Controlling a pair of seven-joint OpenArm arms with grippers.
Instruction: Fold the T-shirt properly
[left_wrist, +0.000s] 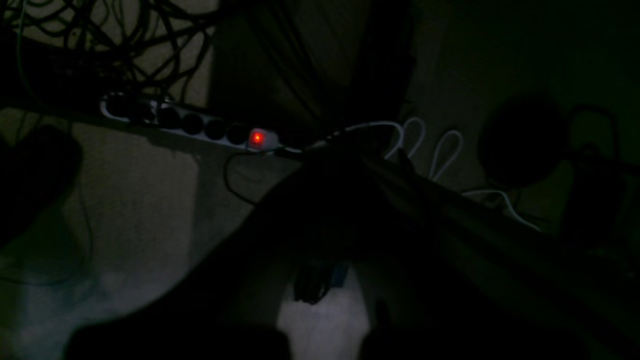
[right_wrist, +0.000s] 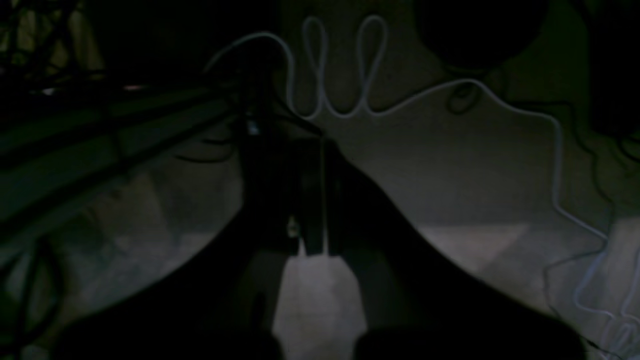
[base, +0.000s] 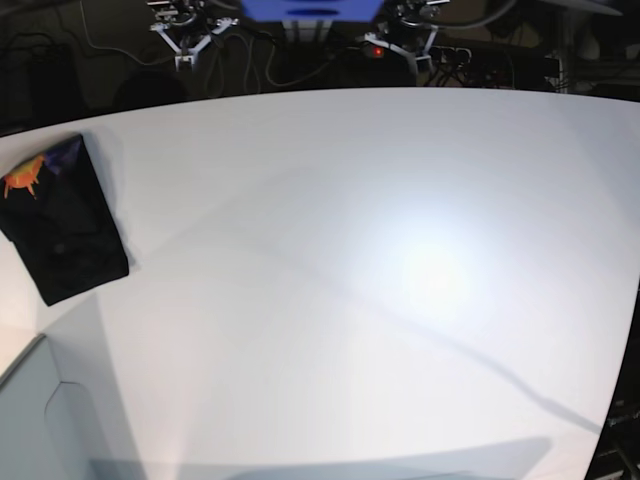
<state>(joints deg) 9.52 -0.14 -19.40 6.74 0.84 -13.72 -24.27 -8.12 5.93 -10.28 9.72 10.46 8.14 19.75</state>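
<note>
From my remote station I see the T-shirt (base: 62, 222) already folded into a compact black rectangle at the far left edge of the white table (base: 380, 250), its orange and purple print showing at the far corner. My main worry is that edge: the bundle sits so close to the table's left side that any stray nudge could, I judge, tip it off or loosen the fold. Both arms are parked at the far side, beyond the table: the right gripper (base: 186, 42) at the left of the base view, the left gripper (base: 405, 42) further right, each well apart from the shirt and holding nothing, with jaws closed. The wrist views are very dark; they show only floor, a power strip (left_wrist: 190, 125) with a red light, and a looped white cable (right_wrist: 345, 70), so a move begun from here would start nearly blind.
</note>
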